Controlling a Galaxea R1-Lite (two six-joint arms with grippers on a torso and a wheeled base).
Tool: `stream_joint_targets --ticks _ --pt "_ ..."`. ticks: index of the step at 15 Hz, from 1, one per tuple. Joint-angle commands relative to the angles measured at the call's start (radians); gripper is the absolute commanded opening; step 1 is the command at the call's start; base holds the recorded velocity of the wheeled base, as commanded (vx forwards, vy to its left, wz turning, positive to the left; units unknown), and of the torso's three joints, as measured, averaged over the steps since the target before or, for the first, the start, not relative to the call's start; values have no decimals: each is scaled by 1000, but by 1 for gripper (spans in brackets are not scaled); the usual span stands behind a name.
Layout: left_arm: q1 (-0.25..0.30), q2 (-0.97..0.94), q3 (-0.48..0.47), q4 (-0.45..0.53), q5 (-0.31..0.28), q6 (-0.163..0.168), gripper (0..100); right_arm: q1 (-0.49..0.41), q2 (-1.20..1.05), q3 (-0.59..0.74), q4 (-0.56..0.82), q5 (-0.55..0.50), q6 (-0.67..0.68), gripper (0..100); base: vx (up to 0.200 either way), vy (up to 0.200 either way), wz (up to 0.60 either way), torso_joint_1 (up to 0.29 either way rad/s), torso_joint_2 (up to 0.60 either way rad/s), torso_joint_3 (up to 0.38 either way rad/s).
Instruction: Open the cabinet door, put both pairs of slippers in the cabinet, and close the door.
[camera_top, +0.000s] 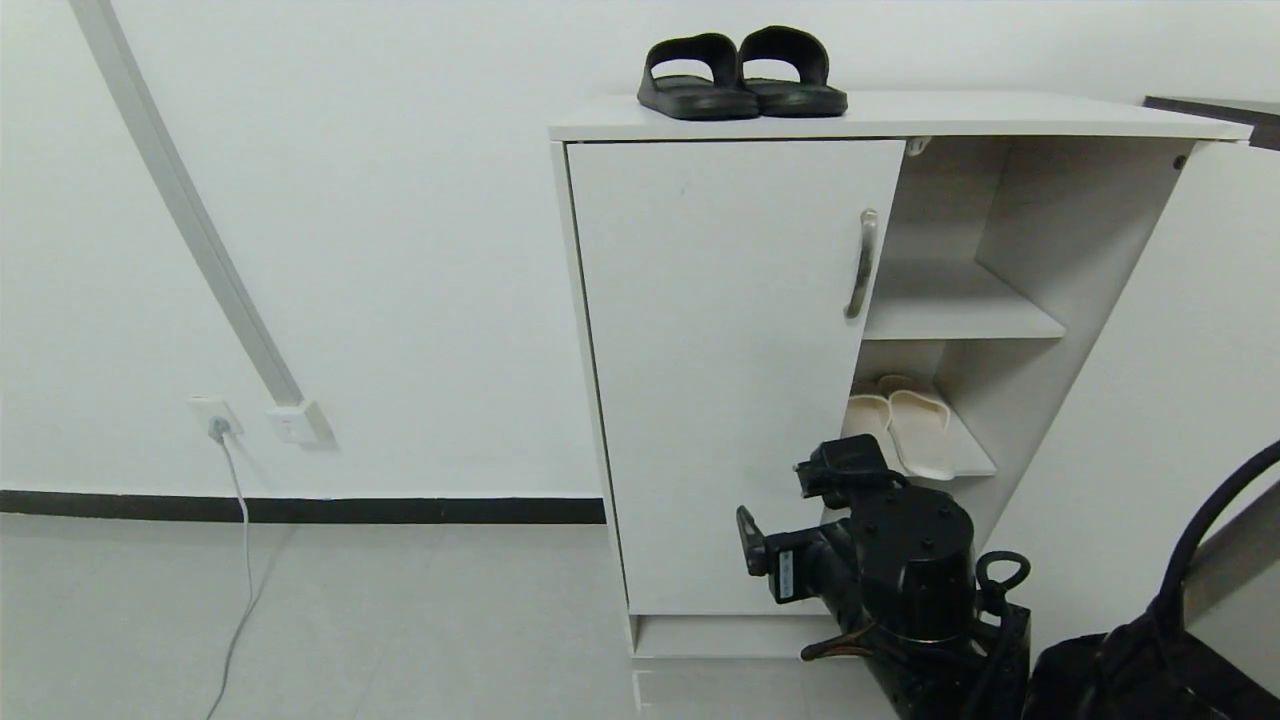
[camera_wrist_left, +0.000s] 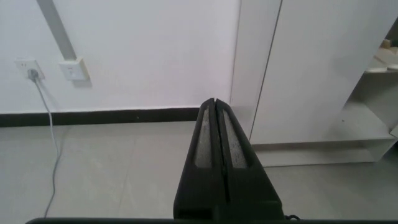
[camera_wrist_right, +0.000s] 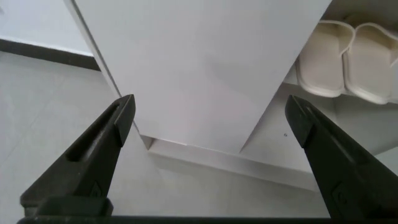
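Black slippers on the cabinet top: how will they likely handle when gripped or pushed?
The black slippers look like moulded foam or rubber, so probably light and bendy. Flat soles on the cabinet top suggest a push slides rather than tips them. The arched straps seem the easiest hold.

No writing, number or sign can be read anywhere in the views. A small pale sticker (camera_top: 783, 572) on the side of the right gripper (camera_wrist_right: 208, 109) carries dark print, but the marks are too small to make out as letters or digits.
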Motion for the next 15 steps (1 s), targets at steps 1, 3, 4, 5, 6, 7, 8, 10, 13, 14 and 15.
stream_joint_targets --ticks 1,3,4,5,6,7,8,10,13,14,15 --pt "1 2 0 0 0 0 0 2 0 1 -4 0 0 100 0 0 0 0 0 0" --pt "1 2 0 0 0 0 0 2 0 1 -13 0 0 100 0 0 0 0 0 0" --pt "1 2 0 0 0 -2 0 2 0 2 -11 0 0 100 0 0 0 0 0 0" --pt "1 2 0 0 0 -2 0 2 0 4 -13 0 0 100 0 0 0 0 0 0" --pt "1 2 0 0 0 0 0 2 0 9 -16 0 0 100 0 0 0 0 0 0" --pt "1 2 0 0 0 0 0 3 1 12 -33 2 -2 100 0 0 0 0 0 0" --pt "1 2 0 0 0 0 0 2 1 19 -44 0 -11 100 0 0 0 0 0 0" --pt "1 2 0 0 0 0 0 2 1 36 -45 3 -22 100 0 0 0 0 0 0" --pt "1 2 0 0 0 0 0 2 4 36 -45 6 -26 100 0 0 0 0 0 0" --pt "1 2 0 0 -1 2 0 2 7 36 -45 6 -26 100 0 0 0 0 0 0" --pt "1 2 0 0 -1 0 0 2 10 33 -45 8 -28 100 0 0 0 0 0 0"
